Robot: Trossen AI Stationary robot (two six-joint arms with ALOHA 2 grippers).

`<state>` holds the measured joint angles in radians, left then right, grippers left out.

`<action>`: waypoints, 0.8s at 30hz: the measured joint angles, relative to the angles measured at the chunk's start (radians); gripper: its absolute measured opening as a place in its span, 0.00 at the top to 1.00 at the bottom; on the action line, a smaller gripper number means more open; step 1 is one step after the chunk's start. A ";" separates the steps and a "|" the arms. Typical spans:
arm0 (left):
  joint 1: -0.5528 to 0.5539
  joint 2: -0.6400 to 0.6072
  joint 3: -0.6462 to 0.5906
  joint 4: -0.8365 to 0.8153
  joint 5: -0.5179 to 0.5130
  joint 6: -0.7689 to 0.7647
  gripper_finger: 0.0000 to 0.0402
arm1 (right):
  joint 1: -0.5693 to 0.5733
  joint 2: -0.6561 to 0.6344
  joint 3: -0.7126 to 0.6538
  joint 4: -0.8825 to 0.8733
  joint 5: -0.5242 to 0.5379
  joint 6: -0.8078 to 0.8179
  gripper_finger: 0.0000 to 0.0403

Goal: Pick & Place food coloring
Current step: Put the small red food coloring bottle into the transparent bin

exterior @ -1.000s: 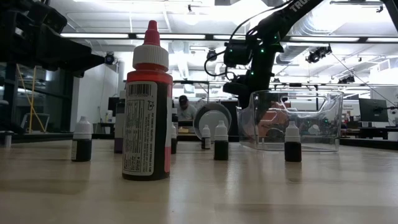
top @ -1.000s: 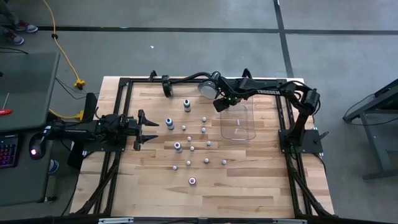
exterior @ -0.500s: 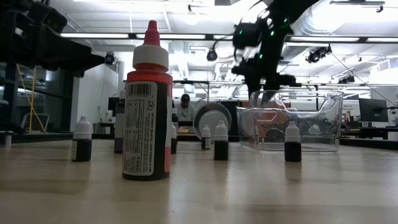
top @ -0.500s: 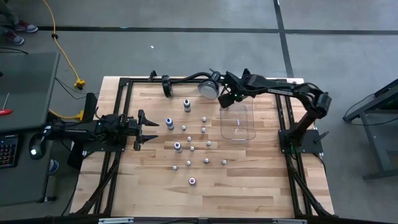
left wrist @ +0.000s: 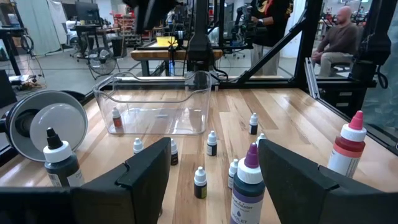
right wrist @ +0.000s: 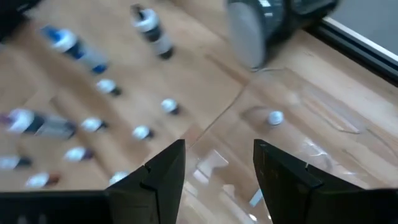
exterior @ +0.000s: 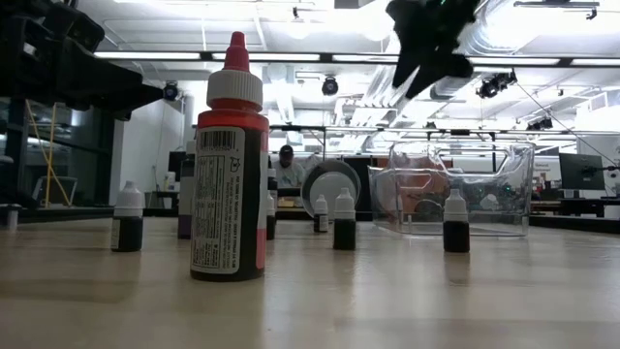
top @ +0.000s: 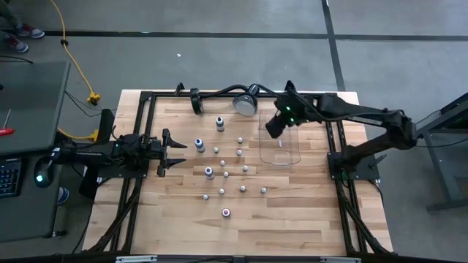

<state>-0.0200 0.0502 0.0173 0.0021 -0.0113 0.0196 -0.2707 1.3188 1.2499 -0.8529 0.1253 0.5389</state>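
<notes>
Hovering open over clear tray (top: 280,146), right pincer (top: 271,128) carries nothing

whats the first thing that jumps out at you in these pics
The red bottle with its pointed cap looms right before the low camera, dwarfing the small food coloring bottles scattered mid-table. Above the clear tray on the right, the right gripper hovers open, one small bottle already standing inside the tray.

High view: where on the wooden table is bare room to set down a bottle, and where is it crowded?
Bare wood lies along the near edge of the wooden table, below the red-capped bottle, and right of the small white-capped dropper bottles, below the clear rectangular plastic tray. The middle, between the left gripper and the tray, is crowded.
</notes>
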 joint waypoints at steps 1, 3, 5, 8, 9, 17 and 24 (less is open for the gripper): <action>0.000 0.000 0.000 0.000 0.000 0.000 0.41 | 0.019 -0.013 0.000 -0.007 0.000 -0.007 0.56; 0.000 0.000 0.000 0.000 0.000 0.000 0.41 | 0.055 -0.035 0.000 -0.009 -0.005 -0.023 0.56; 0.000 0.000 0.000 0.000 0.000 0.000 0.41 | 0.091 -0.054 0.000 -0.009 -0.008 -0.045 0.56; 0.000 0.000 0.000 0.000 0.000 0.000 0.41 | 0.142 -0.075 0.000 -0.009 -0.020 -0.090 0.56; 0.000 0.000 0.000 0.000 0.000 0.000 0.41 | 0.159 -0.082 0.000 -0.010 -0.030 -0.111 0.56; 0.000 0.000 0.000 0.000 0.000 0.000 0.41 | 0.292 -0.096 0.000 -0.069 -0.131 -0.247 0.56; 0.000 0.000 0.000 0.000 0.000 0.000 0.41 | 0.421 -0.049 0.000 -0.122 -0.096 -0.340 0.56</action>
<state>-0.0198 0.0502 0.0172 0.0024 -0.0113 0.0195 0.1500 1.2701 1.2499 -0.9749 0.0288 0.1986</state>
